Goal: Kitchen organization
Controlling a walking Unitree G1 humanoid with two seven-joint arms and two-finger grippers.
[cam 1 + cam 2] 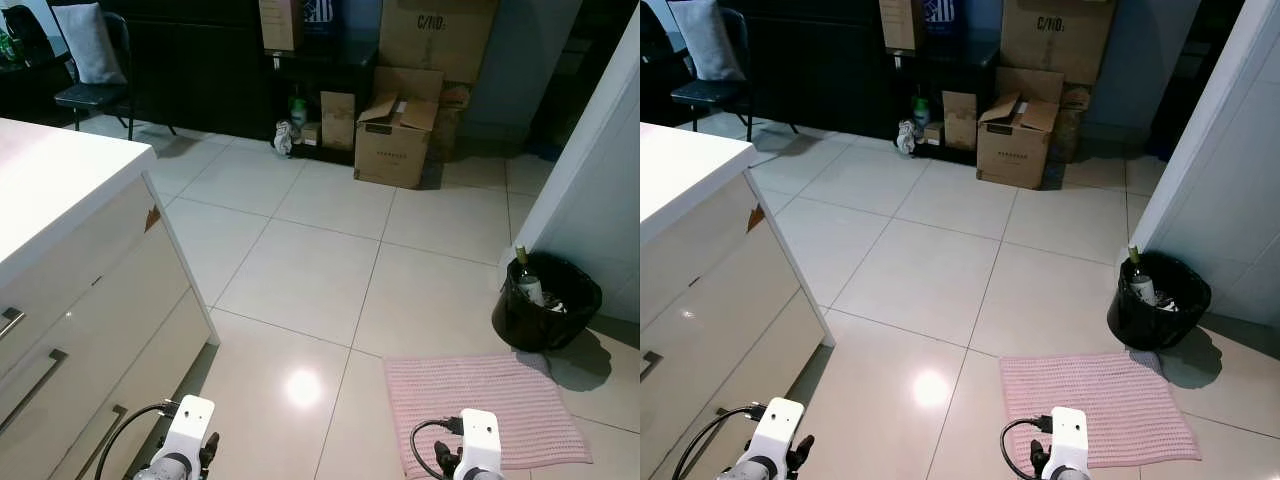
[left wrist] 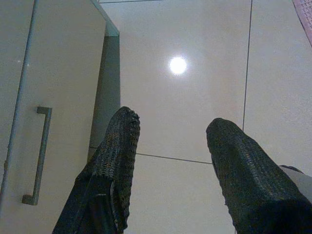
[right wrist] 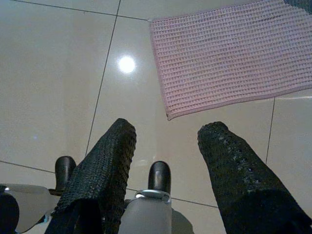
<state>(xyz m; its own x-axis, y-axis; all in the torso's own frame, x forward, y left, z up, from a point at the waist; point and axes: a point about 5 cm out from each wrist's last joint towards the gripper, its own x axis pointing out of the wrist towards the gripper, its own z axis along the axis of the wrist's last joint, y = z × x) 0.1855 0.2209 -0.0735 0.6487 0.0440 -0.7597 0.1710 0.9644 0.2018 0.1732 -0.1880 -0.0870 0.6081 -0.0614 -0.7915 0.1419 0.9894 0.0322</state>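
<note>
The white kitchen island [image 1: 60, 190] stands at the robot's left, its drawers closed, handles facing the open tiled floor. Across the room cardboard boxes [image 1: 395, 130] are stacked against a dark shelf, likely awaiting sorting. A pink mat [image 1: 485, 405] lies near the right foot, and just beyond it a black bin [image 1: 545, 300] holds a wine bottle [image 1: 525, 275]. Both arms hang idle: left gripper [image 2: 170, 156] and right gripper [image 3: 165, 156] point at the floor, fingers spread, holding nothing
</note>
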